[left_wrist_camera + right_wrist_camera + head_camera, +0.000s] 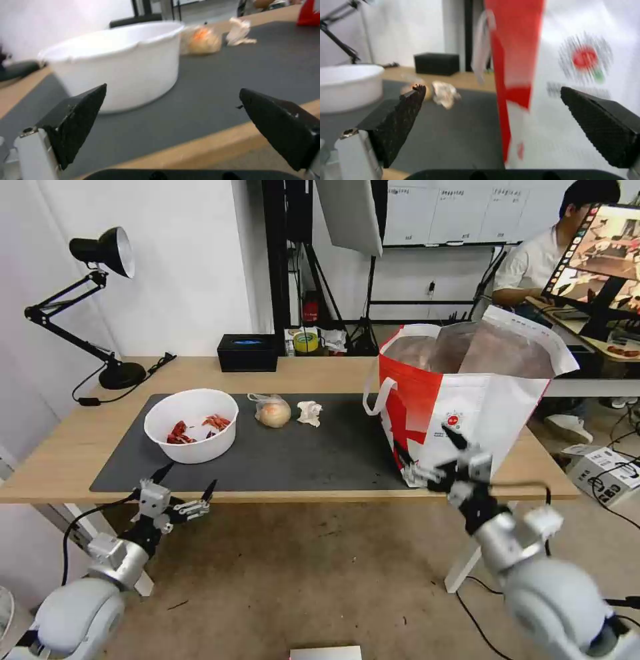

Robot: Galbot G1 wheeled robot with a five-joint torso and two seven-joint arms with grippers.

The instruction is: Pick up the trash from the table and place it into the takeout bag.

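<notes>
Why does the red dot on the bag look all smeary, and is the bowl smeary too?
Right wrist view: the logo on the bag is smeared up and down by blur, while the right gripper stays sharp. Left wrist view: the bowl and bun look soft. Head view: everything but the blurred right arm and gripper is crisp, though straight edges bend near the borders.

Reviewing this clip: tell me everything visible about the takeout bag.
The takeout bag is a large, boxy tote, red on its left side and white on the front, with a small round red logo, a silvery foil lining and white loop handles. It stands upright and open-mouthed on the right part of the table, its base partly on the dark grey mat. What lies inside cannot be seen. The right gripper, fingers spread, hangs just in front of its lower front face; whether it touches the bag is unclear.
</notes>
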